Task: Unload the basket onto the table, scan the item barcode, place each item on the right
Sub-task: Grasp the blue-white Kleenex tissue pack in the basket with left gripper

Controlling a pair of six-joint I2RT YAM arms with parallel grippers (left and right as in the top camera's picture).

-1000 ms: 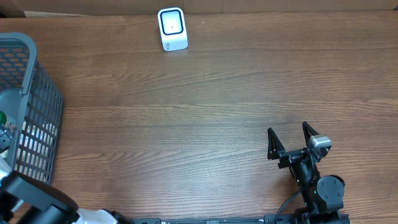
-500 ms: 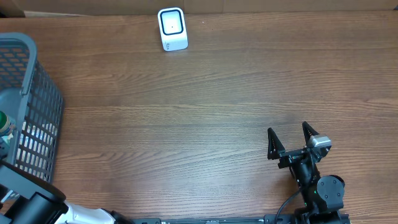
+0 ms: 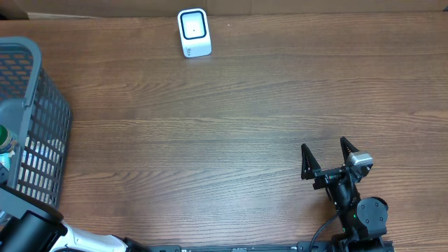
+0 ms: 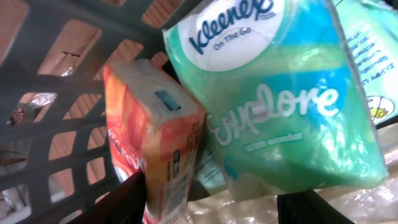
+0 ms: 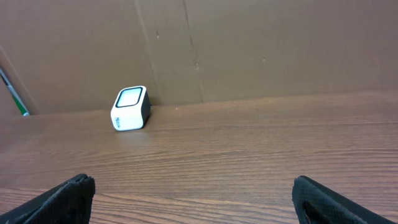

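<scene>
In the left wrist view, a green and white Kleenex tissue pack [image 4: 280, 118] and an orange carton [image 4: 161, 137] lie inside the grey basket [image 4: 56, 81]. My left gripper [image 4: 211, 202] straddles their lower ends. One finger [image 4: 121, 199] touches the carton and the other finger [image 4: 311, 205] sits under the tissue pack. Whether the jaws press on them I cannot tell. The white scanner [image 3: 194, 32] stands at the table's far edge. My right gripper [image 3: 325, 155] rests open and empty at the near right, facing the scanner [image 5: 130, 108].
The grey mesh basket [image 3: 42, 119] stands at the table's left edge with several packaged items inside. Crinkled clear plastic [image 4: 249, 208] lies under the tissue pack. A brown cardboard wall [image 5: 249, 50] backs the table behind the scanner.
In the overhead view my left arm has shifted lower at the bottom left corner beside the basket. The right arm and the scanner have not moved.
</scene>
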